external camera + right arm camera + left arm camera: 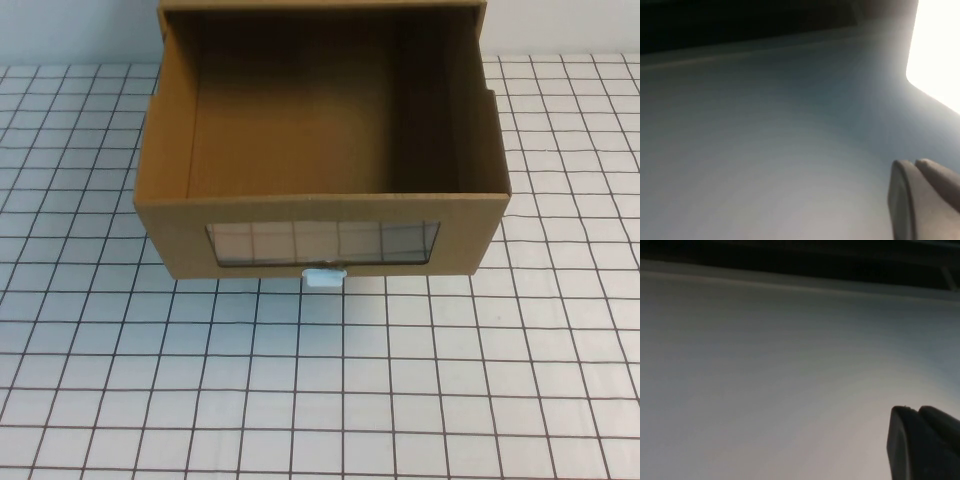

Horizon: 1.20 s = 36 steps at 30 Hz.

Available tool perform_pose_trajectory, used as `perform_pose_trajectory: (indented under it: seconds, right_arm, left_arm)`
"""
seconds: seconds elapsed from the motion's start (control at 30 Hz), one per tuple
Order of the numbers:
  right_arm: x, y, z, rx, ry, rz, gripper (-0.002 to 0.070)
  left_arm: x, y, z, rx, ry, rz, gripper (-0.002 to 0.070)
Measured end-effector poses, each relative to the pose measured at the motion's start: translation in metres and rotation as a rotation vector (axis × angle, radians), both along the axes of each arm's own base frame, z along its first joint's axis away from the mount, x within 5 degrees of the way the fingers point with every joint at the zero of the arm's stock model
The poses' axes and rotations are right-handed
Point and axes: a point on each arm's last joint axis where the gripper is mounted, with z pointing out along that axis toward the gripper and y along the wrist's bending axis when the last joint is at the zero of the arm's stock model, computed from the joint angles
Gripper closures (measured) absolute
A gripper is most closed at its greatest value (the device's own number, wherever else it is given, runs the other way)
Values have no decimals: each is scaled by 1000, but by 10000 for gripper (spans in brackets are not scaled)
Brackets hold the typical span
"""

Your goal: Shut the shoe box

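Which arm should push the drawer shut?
Neither is clearly better. The shoe box drawer sits centred, pulled out. Left gripper and right gripper are both off the table view, each facing a blank surface.

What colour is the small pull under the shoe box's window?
White, on the brown shoe box; the pull shows best in the high view. Neither the left gripper nor the right gripper appears there.
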Motion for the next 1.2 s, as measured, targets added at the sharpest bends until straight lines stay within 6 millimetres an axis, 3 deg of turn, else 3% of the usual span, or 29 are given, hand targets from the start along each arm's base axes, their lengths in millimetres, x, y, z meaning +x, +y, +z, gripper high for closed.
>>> perform_pose_trajectory:
  seconds: [0.1,0.27,0.43,0.53,0.7,0.8,1.03,1.2]
  right_arm:
    - [-15,1,23,22,-33,57,690]
    - [-25,2,62,59,-60,144,690]
    - [-2,2,96,92,161,178,690]
    - [23,3,108,121,430,188,690]
    - [81,3,92,169,913,180,689]
    - [99,2,79,182,1056,172,690]
    - [109,11,71,176,1136,290,689]
    - [115,40,61,-120,1242,498,689]
  left_arm:
    - [-9,2,21,-7,-27,2,680]
    - [-3,1,57,-8,23,-5,680]
    - [25,-1,90,-36,290,-67,680]
    - [51,-4,104,-49,520,-79,680]
    - [97,-9,101,-38,830,-57,680]
    - [117,-12,94,-32,900,-51,680]
    - [166,-18,85,-38,1079,-52,680]
    - [216,-28,89,-35,1290,-65,680]
